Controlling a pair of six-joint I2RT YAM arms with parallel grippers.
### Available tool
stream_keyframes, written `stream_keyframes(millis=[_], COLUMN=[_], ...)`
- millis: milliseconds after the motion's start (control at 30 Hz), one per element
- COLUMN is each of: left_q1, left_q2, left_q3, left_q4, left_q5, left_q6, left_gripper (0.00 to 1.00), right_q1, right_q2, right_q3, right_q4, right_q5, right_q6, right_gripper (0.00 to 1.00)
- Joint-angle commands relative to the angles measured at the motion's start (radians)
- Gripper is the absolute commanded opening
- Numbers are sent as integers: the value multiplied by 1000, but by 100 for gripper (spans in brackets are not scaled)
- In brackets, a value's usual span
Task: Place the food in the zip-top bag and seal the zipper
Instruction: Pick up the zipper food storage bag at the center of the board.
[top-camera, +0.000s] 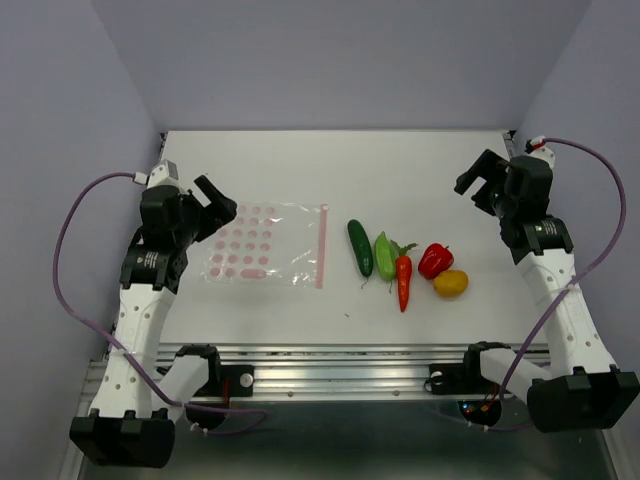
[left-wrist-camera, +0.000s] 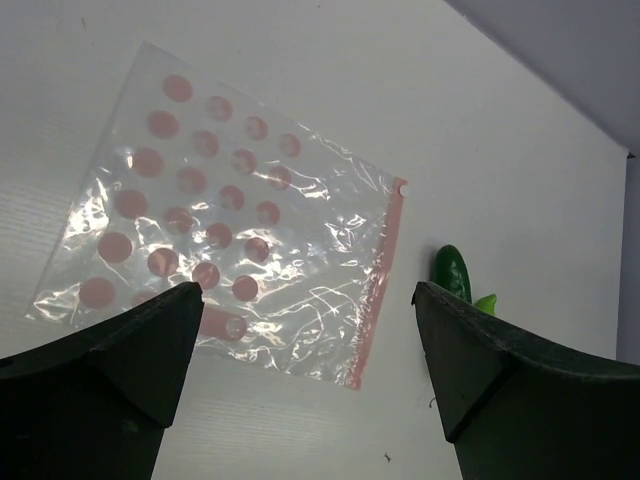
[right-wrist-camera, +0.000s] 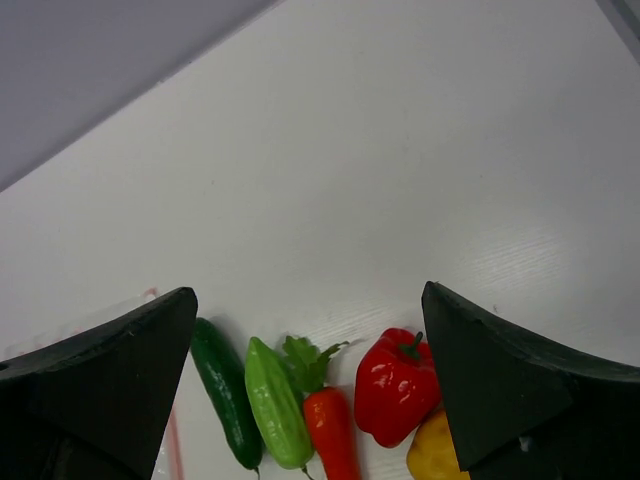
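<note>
zip-top bag (top-camera: 262, 245): thin, slippery film flat on table (top-camera: 400, 160); prob. best pinched at stiffer zipper (top-camera: 321, 246). food (top-camera: 403, 278) looks light, rigid. left & right jaws wide, empty.

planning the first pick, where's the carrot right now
In the top view the carrot lies right of centre, between the light green pepper and the red bell pepper.

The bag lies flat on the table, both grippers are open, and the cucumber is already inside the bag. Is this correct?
No. The cucumber lies outside the bag, to its right, as the top view shows. The rest is right.
</note>
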Motion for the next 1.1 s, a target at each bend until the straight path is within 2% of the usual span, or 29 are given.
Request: stream_keyframes(millis=[0,167,200,367,533,633,867,1067], left_q1=[-15,-151,-229,-392,-527,-560,-613,-627], left_q2=[18,107,132,334,576,665,941,1080], left_q3=[-29,-22,1,82,239,331,535,609], left_q4=[67,97,99,96,16,-31,-103,-140], left_q5=[47,-36,-101,-181,-310,-364,-372,-404], left_q6=[17,-25,-32,-43,-45,-42,-5,-8], left_gripper=[99,99,99,99,99,99,99,97], right_q1=[-4,-4,-4,-4,-4,-4,-4,-4], right_q2=[-26,-9,-4,28,27,28,51,62], right_q3=[-4,-18,-18,-24,-53,-67,-92,-96], right_q4=[9,8,9,20,37,41,41,41], right_q5=[73,67,53,18,38,36,52,49], right_q6=[7,9,9,-13,16,4,1,-2], right_gripper=[100,100,100,100,100,100,100,100])
